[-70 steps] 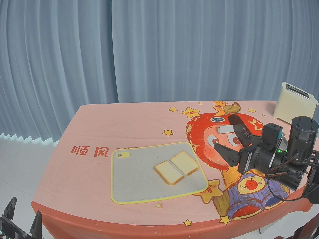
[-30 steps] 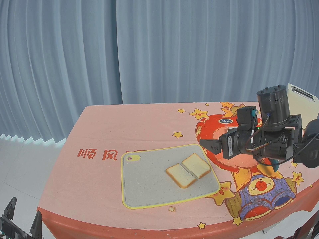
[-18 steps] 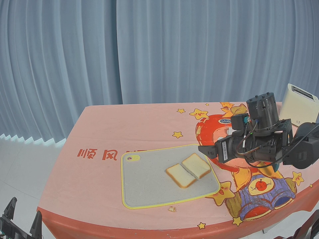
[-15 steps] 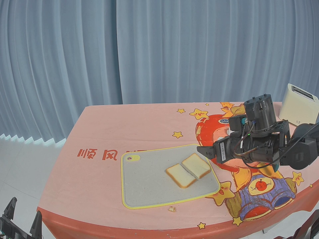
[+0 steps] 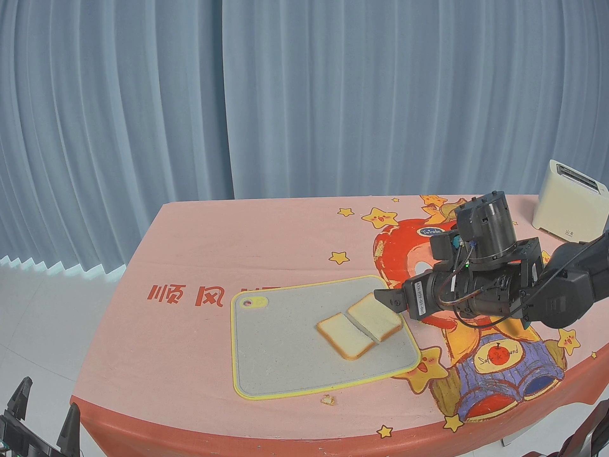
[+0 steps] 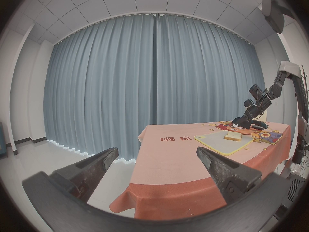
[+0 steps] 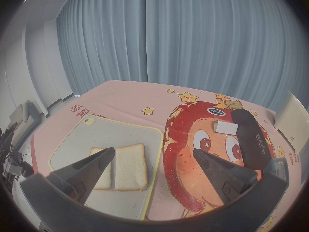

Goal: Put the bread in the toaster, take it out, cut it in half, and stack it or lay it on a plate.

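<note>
- The left bread half point(image 5: 346, 336) and right bread half point(image 5: 375, 316) lie side by side on the cutting board point(image 5: 273, 350).
- The knife point(image 7: 252, 139) lies right of the board; the toaster point(image 5: 569, 202) stands far right.

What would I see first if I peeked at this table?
Two bread halves lie side by side on the grey cutting board. The right gripper hovers open close by them, above the bright cartoon tablecloth. A cream toaster stands at the far right corner.

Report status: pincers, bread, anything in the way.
Right pincer open, above the board's edge by the bread. Left pincer open, low, off the table. Bread in two halves, flat on the board. Knife lies aside.
</note>
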{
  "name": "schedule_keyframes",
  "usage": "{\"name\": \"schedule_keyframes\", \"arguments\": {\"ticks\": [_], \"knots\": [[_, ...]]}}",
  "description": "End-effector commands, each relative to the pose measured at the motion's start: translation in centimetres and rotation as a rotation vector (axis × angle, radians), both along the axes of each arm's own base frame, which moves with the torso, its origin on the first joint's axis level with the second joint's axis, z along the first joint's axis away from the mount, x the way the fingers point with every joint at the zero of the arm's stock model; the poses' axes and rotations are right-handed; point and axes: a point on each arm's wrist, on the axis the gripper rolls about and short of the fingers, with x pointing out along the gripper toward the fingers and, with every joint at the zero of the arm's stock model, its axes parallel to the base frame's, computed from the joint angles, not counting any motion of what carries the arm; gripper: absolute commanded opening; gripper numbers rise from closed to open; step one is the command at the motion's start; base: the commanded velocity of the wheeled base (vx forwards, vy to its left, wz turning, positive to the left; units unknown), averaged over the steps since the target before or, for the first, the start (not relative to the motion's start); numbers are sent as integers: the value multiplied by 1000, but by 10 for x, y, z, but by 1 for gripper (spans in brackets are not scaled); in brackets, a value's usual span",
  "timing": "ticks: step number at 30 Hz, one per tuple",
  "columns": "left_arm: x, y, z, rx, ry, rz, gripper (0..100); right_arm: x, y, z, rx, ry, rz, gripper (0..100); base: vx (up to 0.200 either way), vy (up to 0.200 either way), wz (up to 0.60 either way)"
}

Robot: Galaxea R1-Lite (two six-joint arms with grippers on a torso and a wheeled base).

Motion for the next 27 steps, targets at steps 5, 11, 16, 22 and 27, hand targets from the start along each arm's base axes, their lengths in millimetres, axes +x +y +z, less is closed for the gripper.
{"name": "schedule_keyframes", "arguments": {"ticks": [5, 11, 16, 22, 27], "knots": [[1, 0, -5, 0, 7, 0, 100, 4, 3, -8, -13, 19, 0, 100, 0, 0, 0], [1, 0, -5, 0, 7, 0, 100, 5, 4, -10, -19, 24, 1, 100, 0, 0, 0], [1, 0, -5, 0, 7, 0, 100, 6, 4, -10, -14, 23, -1, 100, 0, 0, 0], [1, 0, -5, 0, 7, 0, 100, 6, 4, -9, -4, 26, 3, 100, 0, 0, 0], [1, 0, -5, 0, 7, 0, 100, 11, 4, -15, -13, 42, -4, 100, 0, 0, 0]]}}
